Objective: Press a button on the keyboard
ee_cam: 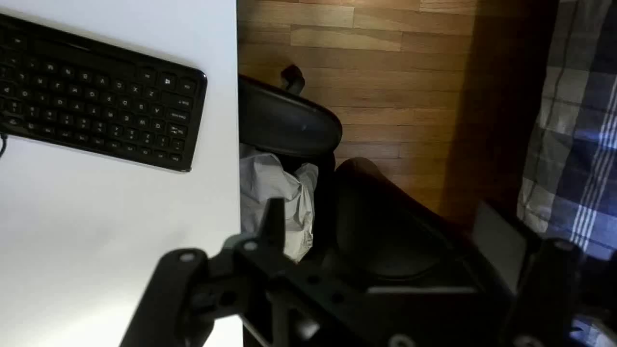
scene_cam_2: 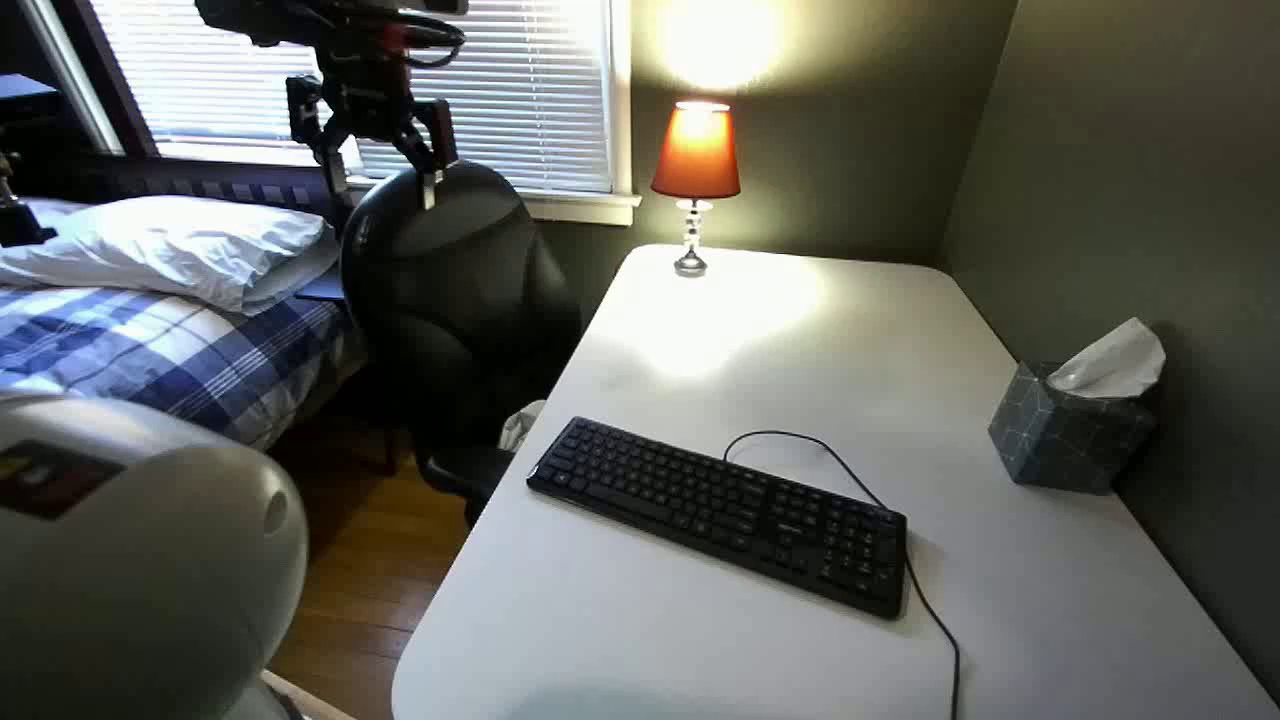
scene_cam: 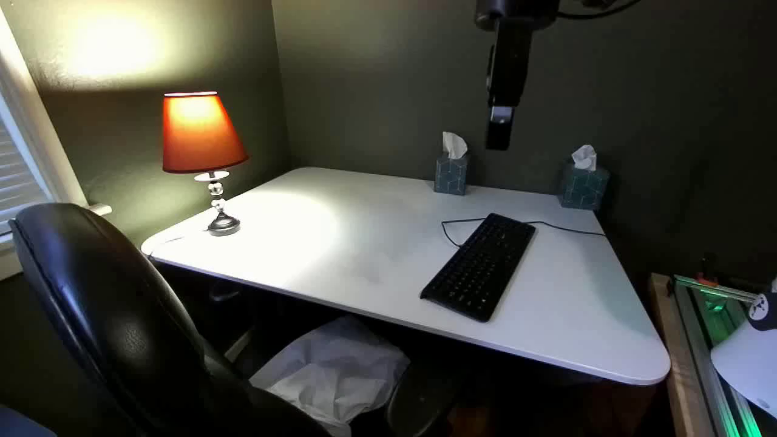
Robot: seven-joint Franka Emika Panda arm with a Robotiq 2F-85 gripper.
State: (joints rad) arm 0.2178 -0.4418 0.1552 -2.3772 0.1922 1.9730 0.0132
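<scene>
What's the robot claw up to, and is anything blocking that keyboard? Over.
Gripper open, raised, holding nothing. Keyboard on white desk, no key being pressed. Nothing on top of it; tissue box stands apart.

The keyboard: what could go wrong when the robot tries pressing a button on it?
The gripper is open, so it might hit several keys of the keyboard at once. In the wrist view the chair appears below, so lowering here could bump it. The cable lies loose on the desk and might get snagged.
</scene>
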